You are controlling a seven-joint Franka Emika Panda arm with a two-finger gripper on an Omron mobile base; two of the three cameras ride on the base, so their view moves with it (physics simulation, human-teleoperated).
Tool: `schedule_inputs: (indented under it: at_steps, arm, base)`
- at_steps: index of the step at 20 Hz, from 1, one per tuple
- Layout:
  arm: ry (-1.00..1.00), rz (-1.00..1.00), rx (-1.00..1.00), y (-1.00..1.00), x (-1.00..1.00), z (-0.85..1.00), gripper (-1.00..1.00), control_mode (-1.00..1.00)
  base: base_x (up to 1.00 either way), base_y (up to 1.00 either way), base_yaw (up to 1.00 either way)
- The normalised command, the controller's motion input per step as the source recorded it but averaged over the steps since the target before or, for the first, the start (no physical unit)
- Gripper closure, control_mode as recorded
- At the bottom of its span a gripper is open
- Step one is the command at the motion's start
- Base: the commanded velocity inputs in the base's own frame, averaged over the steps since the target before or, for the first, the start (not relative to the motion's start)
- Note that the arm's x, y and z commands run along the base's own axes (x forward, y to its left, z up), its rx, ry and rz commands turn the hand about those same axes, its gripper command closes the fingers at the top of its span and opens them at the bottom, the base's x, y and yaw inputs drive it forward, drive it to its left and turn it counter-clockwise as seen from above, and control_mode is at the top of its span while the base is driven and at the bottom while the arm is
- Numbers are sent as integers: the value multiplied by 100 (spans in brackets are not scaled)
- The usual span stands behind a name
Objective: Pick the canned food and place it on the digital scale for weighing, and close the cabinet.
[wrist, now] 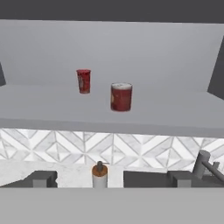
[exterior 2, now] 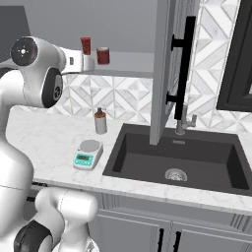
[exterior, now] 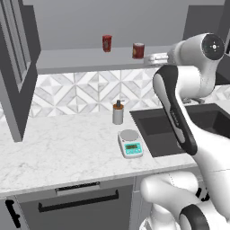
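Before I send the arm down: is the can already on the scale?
No, the can stands on the cabinet shelf, and the scale plate on the counter is bare.

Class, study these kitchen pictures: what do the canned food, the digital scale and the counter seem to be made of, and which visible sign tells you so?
Canned food: probably metal, given its pale silvery lid, wrapped in a matte red-brown label. Digital scale: white body that looks like plastic, with a round silver plate, likely metal, and a teal display. Counter: seemingly polished marble or an imitation of it, white with faint grey veining.
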Motion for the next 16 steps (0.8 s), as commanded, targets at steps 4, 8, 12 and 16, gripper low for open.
schedule_inputs:
  at_steps: [4,8,12,16]
  arm:
    - [0,0,0,-6,24,18,-100,-100]
    - [0,0,0,0,35,2,-100,-100]
    - [0,1,0,0,50,0,-100,-100]
    - [0,2,0,0,56,0,-100,-100]
  base:
    - [0,0,0]
    - [0,0,0]
    - [0,0,0]
    - [0,0,0]
